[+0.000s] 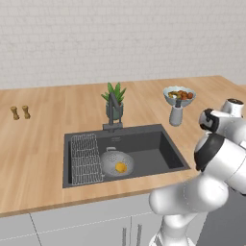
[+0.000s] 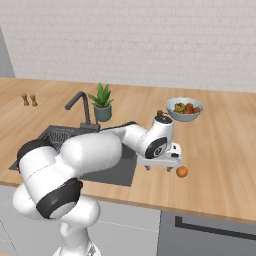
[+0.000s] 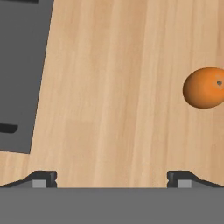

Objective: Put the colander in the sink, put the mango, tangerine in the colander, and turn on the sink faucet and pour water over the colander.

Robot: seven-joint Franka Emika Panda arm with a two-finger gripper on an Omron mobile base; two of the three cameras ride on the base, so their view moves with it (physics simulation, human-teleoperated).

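I see a pale wooden countertop (image 1: 43,139) with lengthwise grain under a white brick-patterned wall (image 1: 120,33). The sink (image 1: 163,153) is dark grey, its wire rack (image 1: 85,158) silvery. The colander (image 1: 111,161) is grey, dotted with small holes, and the mango (image 1: 120,167) in it is yellow. The tangerine (image 2: 182,171) is plain orange. The faucet (image 2: 79,105) is dark grey, the plant (image 2: 102,96) green in a grey pot. My hand (image 2: 163,168) looks white with dark fingertips (image 3: 43,177).

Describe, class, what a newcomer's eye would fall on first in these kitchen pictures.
The big white arm, reaching over the wooden counter right of the sink, its open gripper hovering beside the tangerine. Next, the colander in the basin, the yellow mango inside it, below the dry faucet.
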